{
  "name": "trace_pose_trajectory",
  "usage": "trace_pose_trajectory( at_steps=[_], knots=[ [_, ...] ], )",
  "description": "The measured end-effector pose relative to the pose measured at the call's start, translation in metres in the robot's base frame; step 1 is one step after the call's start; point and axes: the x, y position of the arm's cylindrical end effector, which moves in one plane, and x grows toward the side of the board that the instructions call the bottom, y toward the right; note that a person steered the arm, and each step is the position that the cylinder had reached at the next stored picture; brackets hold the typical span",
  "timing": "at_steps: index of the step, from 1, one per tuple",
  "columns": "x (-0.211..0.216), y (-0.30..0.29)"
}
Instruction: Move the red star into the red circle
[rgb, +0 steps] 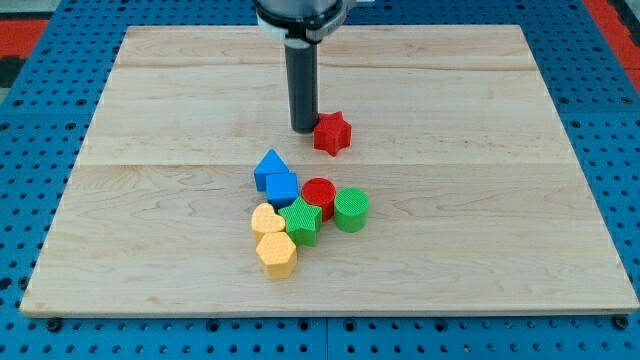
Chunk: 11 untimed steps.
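Observation:
The red star lies on the wooden board, a little above the view's middle. My tip stands just to the star's left, touching or nearly touching it. The red circle sits below the star, in a cluster of blocks, with a clear gap between star and circle.
The cluster around the red circle holds a blue triangle-like block, a blue cube, a green star, a green circle, a yellow heart and a yellow hexagon. Blue pegboard surrounds the board.

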Motion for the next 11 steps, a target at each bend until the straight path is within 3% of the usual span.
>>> trace_pose_trajectory(
  at_steps=[1,3,4,5,7,8,9,11],
  knots=[
    [-0.010,0.047],
    [0.075,0.027],
    [0.033,0.035],
    [0.029,-0.001],
    [0.082,0.000],
    [0.087,0.011],
    [0.059,0.036],
    [0.057,-0.065]
  ],
)
